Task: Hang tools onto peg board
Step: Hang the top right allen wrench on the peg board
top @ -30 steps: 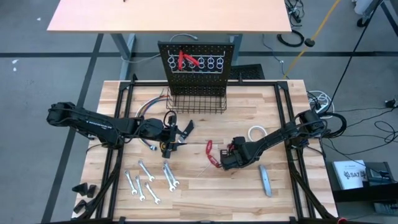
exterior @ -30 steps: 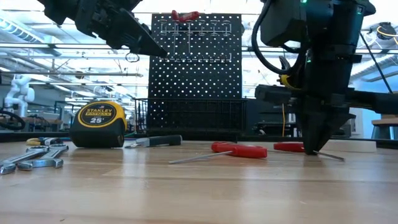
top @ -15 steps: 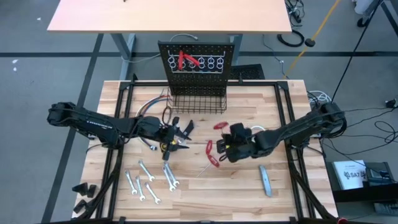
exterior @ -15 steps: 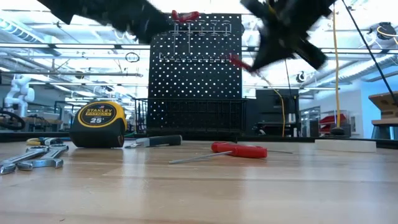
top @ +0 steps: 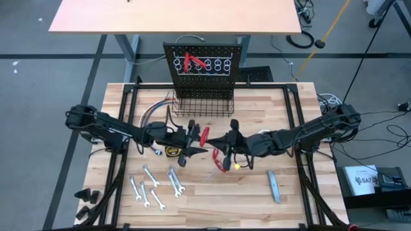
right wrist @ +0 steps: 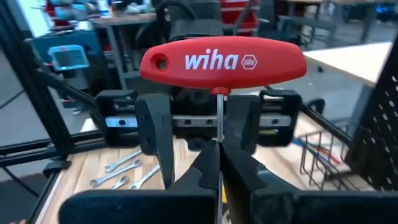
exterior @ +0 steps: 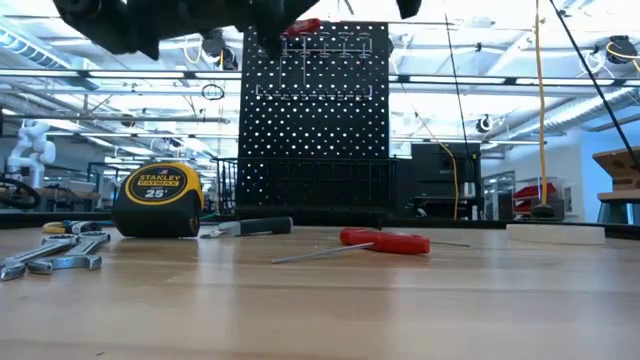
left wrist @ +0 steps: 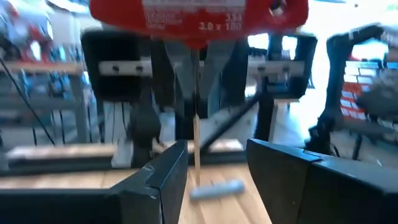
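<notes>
Above the table centre, my right gripper [top: 226,142] clamped a red T-handle driver [right wrist: 222,61] by its shaft, facing my half-open, empty left gripper [top: 192,144]. Six wrenches [top: 156,185] lay below; two red tools [top: 191,62] hung on the peg board [top: 205,64].

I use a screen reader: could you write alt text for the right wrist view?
The right gripper, shut on the thin steel shaft of a red T-handle driver, holds it up before the open left gripper. Silver wrenches lie on the wooden table behind.
</notes>
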Controlling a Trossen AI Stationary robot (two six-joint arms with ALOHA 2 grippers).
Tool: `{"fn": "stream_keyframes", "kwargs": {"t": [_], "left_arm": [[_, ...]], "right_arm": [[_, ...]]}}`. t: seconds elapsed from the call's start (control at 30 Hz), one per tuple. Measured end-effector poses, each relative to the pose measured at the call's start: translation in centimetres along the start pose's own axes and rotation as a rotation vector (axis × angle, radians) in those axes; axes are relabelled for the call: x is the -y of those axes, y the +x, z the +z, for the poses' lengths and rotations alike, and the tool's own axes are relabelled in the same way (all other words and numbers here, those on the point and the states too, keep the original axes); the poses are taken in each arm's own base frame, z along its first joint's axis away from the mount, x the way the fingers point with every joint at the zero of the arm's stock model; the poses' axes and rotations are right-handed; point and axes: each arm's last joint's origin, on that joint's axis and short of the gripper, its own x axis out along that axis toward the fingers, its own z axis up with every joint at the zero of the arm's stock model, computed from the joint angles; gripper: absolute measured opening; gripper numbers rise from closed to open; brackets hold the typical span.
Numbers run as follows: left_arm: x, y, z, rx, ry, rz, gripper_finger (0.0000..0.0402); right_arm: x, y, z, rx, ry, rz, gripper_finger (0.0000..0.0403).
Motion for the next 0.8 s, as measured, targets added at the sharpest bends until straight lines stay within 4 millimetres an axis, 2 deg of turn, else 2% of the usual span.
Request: {"fn": "stream_keyframes", "kwargs": {"t": [0.2, 0.7, 0.8], "left_arm": [[-0.1, 0.1, 0.8, 0.113, 0.014, 0.036, 0.0171], [0.0, 0.0, 1.0, 0.134, 0.025, 0.034, 0.0170], [0.0, 0.0, 1.2, 0.155, 0.030, 0.019, 0.0160]], "right_arm": [[-0.2, 0.0, 0.1, 0.002, -0.062, 0.050, 0.0000], [-0.2, 0.0, 0.0, -0.003, -0.085, 0.044, 0.0000], [-0.1, 0.0, 0.0, -0.002, -0.084, 0.042, 0.0000]]}}
